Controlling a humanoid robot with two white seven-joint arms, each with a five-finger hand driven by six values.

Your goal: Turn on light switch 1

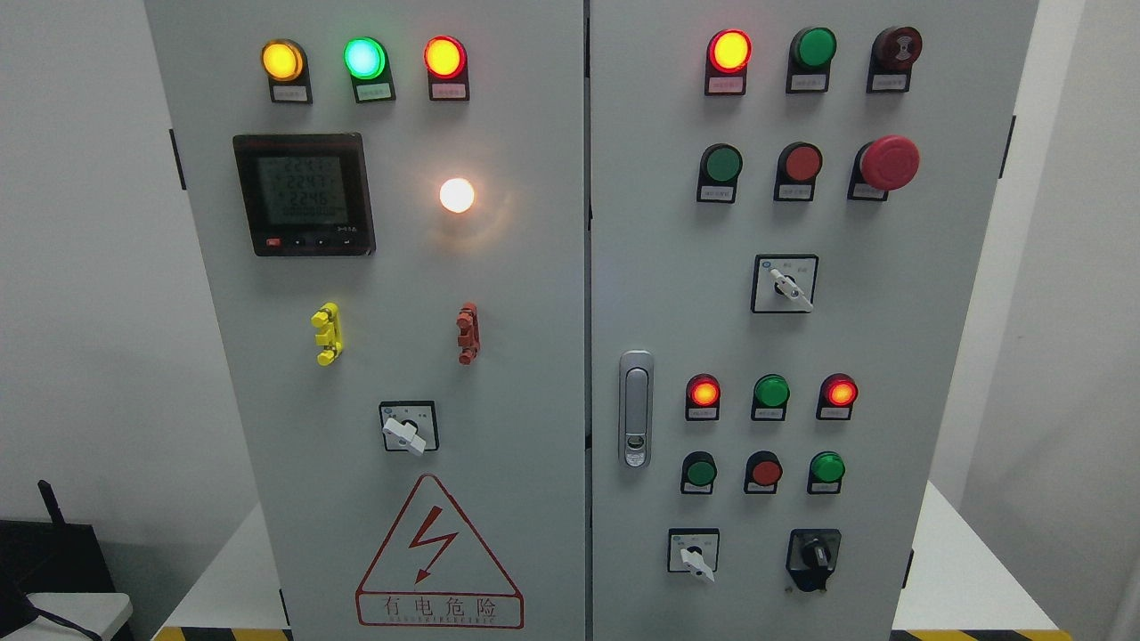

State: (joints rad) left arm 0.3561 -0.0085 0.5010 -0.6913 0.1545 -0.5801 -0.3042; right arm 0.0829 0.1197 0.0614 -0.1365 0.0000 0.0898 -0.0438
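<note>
1. You are looking straight at a grey electrical cabinet point(499, 356) with 2 doors, and neither robot hand is showing in the head view, so you cannot tell how far the fingers are open or what they are holding.
2. On the left door, 3 lamps are glowing along the top: a yellow lamp point(282, 60), a green lamp point(364, 58) and a red lamp point(443, 57). Below them a digital meter point(303, 194) is displaying figures too blurred to read.
3. Just right of the meter, a round white light point(457, 195) is shining brightly.
4. Under the meter, a yellow toggle point(327, 334) and a red toggle point(468, 333) are sitting well apart at the same height. The labels are too small to read, so you cannot tell which control is light switch 1.
5. Lower still, a white rotary selector point(407, 429) is pointing down to the right, above a red triangular warning sign point(438, 556).
6. On the right door, a red mushroom button point(887, 163) is sitting at the upper right, with a door latch point(635, 409) near the left edge.
7. With no hand in sight, nothing is touching any control.
</note>
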